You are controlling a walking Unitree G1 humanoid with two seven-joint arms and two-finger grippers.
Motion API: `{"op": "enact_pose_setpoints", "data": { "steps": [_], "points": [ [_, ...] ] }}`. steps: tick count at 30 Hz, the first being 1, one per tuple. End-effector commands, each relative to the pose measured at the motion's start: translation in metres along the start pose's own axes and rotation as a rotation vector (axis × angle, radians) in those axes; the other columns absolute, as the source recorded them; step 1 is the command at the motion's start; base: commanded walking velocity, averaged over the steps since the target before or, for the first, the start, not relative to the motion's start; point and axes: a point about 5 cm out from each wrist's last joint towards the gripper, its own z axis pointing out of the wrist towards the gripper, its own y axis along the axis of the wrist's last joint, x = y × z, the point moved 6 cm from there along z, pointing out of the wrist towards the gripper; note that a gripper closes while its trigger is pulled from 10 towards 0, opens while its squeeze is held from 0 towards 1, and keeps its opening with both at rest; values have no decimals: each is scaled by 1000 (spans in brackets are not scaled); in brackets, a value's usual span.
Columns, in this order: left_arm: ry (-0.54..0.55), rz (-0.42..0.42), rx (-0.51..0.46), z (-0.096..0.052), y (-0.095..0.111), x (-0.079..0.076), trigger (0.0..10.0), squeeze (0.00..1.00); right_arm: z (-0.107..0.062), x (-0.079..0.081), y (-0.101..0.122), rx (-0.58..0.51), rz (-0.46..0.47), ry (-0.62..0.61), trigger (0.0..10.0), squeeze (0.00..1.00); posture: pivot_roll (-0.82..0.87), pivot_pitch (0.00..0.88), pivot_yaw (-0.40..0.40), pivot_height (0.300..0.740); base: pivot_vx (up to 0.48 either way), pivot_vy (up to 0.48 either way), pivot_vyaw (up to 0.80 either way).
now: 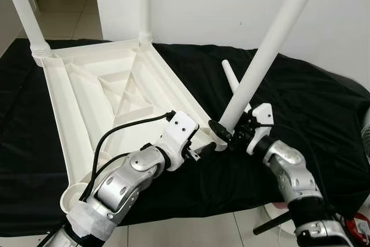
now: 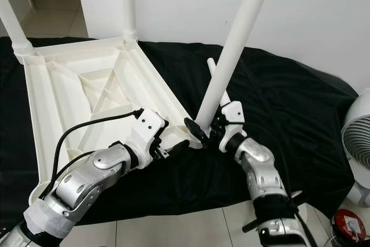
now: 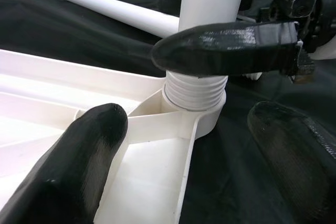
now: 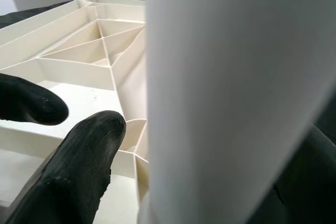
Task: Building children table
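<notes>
The white tabletop point(image 1: 110, 93) lies upside down on a black cloth point(image 1: 300, 114). At its near corner socket a tilted leg point(image 1: 266, 56) (threaded end seated) stands between the right gripper's open fingers. The left gripper point(image 1: 202, 153), fingers spread, straddles that corner's rim. A loose leg point(image 3: 118, 11) lies just beyond.

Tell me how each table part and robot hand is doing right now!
Table top: upside down on black cloth.
Two far legs: standing in corner sockets.
Tilted leg: threaded end at near corner socket.
Spare leg: lying on the cloth.
Right gripper: open around tilted leg.
Left gripper: open, at corner.
</notes>
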Motion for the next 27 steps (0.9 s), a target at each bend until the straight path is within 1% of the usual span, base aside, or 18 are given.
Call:
{"op": "enact_pose_setpoints", "data": {
  "steps": [1,2,3,5,6,8,9,10,13,18,19,21,22,24,27],
  "points": [
    [-56,8,11,2,-1,-8,10000,0,-2,-3,-5,23,2,19,7608,0,61,51,-95,740,0,0,0],
    [-57,9,11,2,-1,-8,10000,0,-1,-4,-5,26,-3,25,7608,0,61,51,-95,740,0,0,0],
    [-56,12,12,2,-1,-7,10000,0,0,-4,-6,34,-1,32,3216,0,64,49,-94,740,0,0,0],
    [-55,14,12,2,-1,-7,10000,0,1,-5,-7,40,2,42,3216,0,65,48,-93,740,0,0,0],
    [-54,16,13,2,-1,-6,10000,0,1,-6,-7,45,4,47,510,0,68,44,-95,740,0,0,0],
    [-53,18,12,2,0,-6,10000,0,2,-6,-10,56,11,53,510,0,70,43,-97,740,0,0,0],
    [-52,20,11,2,1,-5,10000,0,2,-7,-13,66,28,54,0,0,72,41,-98,740,0,0,0],
    [-52,20,11,2,1,-5,10000,0,2,-7,-13,66,28,54,0,0,72,41,-98,740,0,0,0],
    [-46,26,6,3,3,-4,10000,0,1,-6,-25,106,66,59,0,0,72,39,-100,740,0,0,0],
    [-47,27,2,3,4,-4,10000,0,-2,-4,-33,121,101,59,0,0,72,39,-100,740,0,0,0],
    [-47,27,1,4,4,-4,10000,0,-2,-4,-33,122,102,57,1294,0,72,39,-100,740,0,0,0],
    [-48,25,1,4,4,-4,10000,0,-3,-5,-35,124,107,47,1294,0,67,42,-97,740,0,0,0],
    [-49,25,2,4,4,-5,10000,0,-3,-6,-36,126,114,27,10000,0,64,45,-95,740,0,0,0],
    [-51,24,3,4,4,-5,10000,0,-2,-3,-37,118,130,-6,10000,0,63,50,-98,740,0,0,0],
    [-51,22,4,4,4,-6,10000,0,-1,-3,-39,116,126,-43,10000,0,58,54,-99,740,0,0,0]
  ]
}}
